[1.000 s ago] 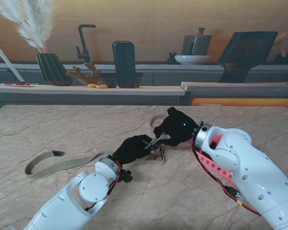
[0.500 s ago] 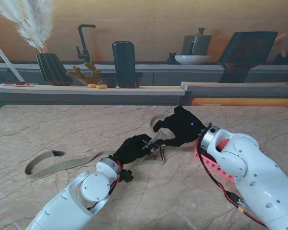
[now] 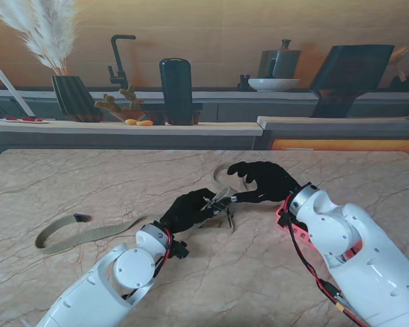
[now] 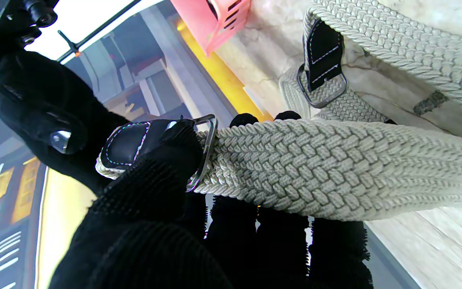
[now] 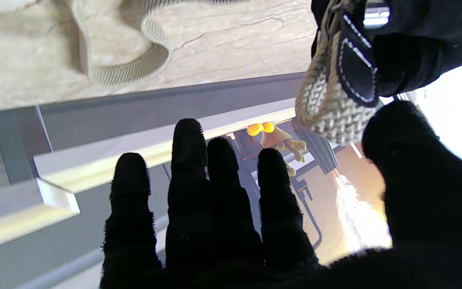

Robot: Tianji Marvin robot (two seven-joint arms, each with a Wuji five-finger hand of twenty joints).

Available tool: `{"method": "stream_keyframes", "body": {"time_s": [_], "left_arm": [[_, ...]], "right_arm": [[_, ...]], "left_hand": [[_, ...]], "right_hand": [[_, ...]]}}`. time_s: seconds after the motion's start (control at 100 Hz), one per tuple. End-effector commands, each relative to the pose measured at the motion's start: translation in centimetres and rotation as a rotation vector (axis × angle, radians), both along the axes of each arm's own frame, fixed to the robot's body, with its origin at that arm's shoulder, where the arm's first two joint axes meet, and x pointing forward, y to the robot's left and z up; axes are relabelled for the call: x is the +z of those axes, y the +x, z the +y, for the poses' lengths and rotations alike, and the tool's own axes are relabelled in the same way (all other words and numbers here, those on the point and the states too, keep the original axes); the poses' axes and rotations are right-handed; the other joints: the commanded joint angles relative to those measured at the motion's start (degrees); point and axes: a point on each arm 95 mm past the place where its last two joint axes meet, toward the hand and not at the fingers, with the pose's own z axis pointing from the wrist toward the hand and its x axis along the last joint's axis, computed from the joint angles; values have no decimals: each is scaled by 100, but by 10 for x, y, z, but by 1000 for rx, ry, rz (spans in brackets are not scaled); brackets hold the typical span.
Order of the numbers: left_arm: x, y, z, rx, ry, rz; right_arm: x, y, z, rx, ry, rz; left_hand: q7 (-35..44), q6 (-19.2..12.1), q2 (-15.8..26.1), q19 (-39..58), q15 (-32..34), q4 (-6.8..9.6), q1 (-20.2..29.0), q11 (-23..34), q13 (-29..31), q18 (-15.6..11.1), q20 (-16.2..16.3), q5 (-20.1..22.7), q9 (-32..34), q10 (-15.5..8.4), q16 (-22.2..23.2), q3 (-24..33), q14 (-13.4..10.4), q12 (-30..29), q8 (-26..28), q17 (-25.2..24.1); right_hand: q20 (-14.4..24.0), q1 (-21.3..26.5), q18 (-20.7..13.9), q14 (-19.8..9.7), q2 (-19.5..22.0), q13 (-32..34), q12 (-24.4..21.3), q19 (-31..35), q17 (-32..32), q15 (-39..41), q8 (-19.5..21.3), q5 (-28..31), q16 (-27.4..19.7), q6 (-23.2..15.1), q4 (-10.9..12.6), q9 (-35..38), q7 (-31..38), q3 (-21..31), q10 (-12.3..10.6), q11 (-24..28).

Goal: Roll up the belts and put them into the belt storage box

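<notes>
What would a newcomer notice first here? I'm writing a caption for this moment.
Two black-gloved hands meet at mid-table: the left hand pinches the buckle end of a woven beige belt, whose strap trails off to the left. The right hand hangs beside it with fingers spread, holding nothing. A pink box peeks out under the right arm.

the left hand (image 3: 185,210), gloved in black, is closed on the buckle end (image 3: 221,199) of a woven beige belt (image 3: 88,234) near the middle of the marble counter (image 3: 75,184). from the hand the belt trails off to the left and ends in a loop with a dark tip. the right hand (image 3: 262,182), also in a black glove, sits just right of the buckle end with fingers spread, its fingertips right beside the buckle. a pink storage box (image 3: 290,221) shows partly behind the right wrist.
</notes>
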Motion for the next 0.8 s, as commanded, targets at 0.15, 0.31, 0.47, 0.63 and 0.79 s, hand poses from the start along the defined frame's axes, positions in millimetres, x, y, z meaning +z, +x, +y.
{"method": "stream_keyframes", "body": {"time_s": [0.15,0.31,0.47,0.63,0.79], "left_arm": [[0,-3,-1,-6,-4,-4],[-1,-2,0,-2,-12,9],[-1,-2,0,-5,-10,9],[0,-2,0,-4,-10,5],[1,-3,0,10,-27,6]], "right_arm": [[-13,3,13,40,-2,51],[-15,5,21,72,5,49],[-16,6,29,90,13,46],[-15,8,36,88,55,48],[-9,4,36,101,38,-16]], "left_hand": [[486,-624,383,-57,-82,89,524,137,-95,-7,64,-27,-17,-254,110,66,-131,89,217,-86],[473,-620,361,-63,-89,106,520,124,-79,-5,64,6,12,-261,116,64,-119,78,189,-72],[468,-624,362,-74,-100,108,514,115,-77,-2,61,8,16,-262,118,72,-127,73,179,-70],[396,-626,344,-74,-116,115,476,92,-74,15,63,38,31,-263,116,73,-127,53,87,-63],[261,-605,128,-75,-261,103,163,-129,-51,14,67,214,161,-270,20,429,-63,-210,-369,-63]], "right_hand": [[227,294,-60,-49,-321,319,54,232,160,239,305,720,65,-311,186,783,331,537,-144,333],[240,366,-63,-159,-329,572,79,285,240,330,432,984,113,-607,168,1191,650,664,-334,413],[192,973,-68,-224,-134,830,148,402,326,438,-236,1113,195,-1101,-214,1727,1742,290,-504,608],[132,2063,7,-230,172,1299,211,551,460,801,-1041,1931,327,-1574,-289,2903,3110,279,-482,973],[79,2020,73,-237,-45,1470,114,613,508,914,-1239,2224,335,-1465,-405,3173,3248,615,-379,1007]]}}
